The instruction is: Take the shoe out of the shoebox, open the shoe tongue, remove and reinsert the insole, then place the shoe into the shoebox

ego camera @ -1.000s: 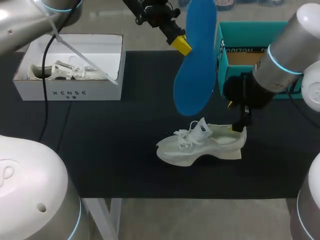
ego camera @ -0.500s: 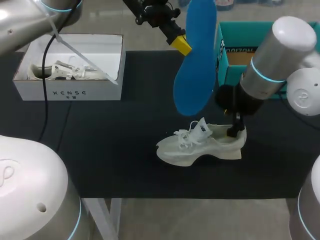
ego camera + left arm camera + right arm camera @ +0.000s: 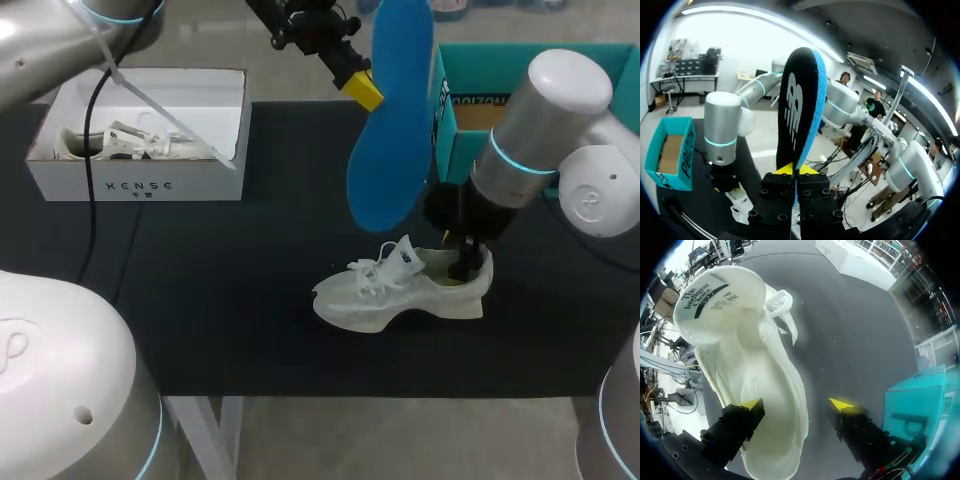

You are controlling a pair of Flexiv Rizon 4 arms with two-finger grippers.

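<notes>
A black-topped bench [image 3: 230,300] fills the head view. Nearest its front edge, around the middle, a white shoe [image 3: 400,290] stands upright on its sole, toe toward the bench's left and heel toward the right. Its tongue [image 3: 405,255] is pulled up and stands clear of the opening.

The right gripper [image 3: 465,265] comes down from the right side onto the heel. In the right wrist view, the right gripper [image 3: 796,405] is spread wide. One yellow-tipped finger sits over the inside of the shoe [image 3: 755,355] and the other over the bare bench outside it, with the heel wall between them. The two fingers do not press it from both sides. The printed underside of the tongue [image 3: 715,295] shows ahead of the fingers.

Farther back and raised above the bench, the left gripper [image 3: 362,90] is clamped on one side edge of a blue insole [image 3: 390,120]. The insole hangs on end, its lower tip above the shoe's tongue. In the left wrist view, the insole [image 3: 800,105] rises straight up from the closed left gripper [image 3: 795,170], dark on one face with a blue edge.

At the far right edge stands an open teal shoebox [image 3: 470,110] with bare cardboard inside. At the far left corner sits a white box [image 3: 140,185] holding a second white shoe [image 3: 130,143].
</notes>
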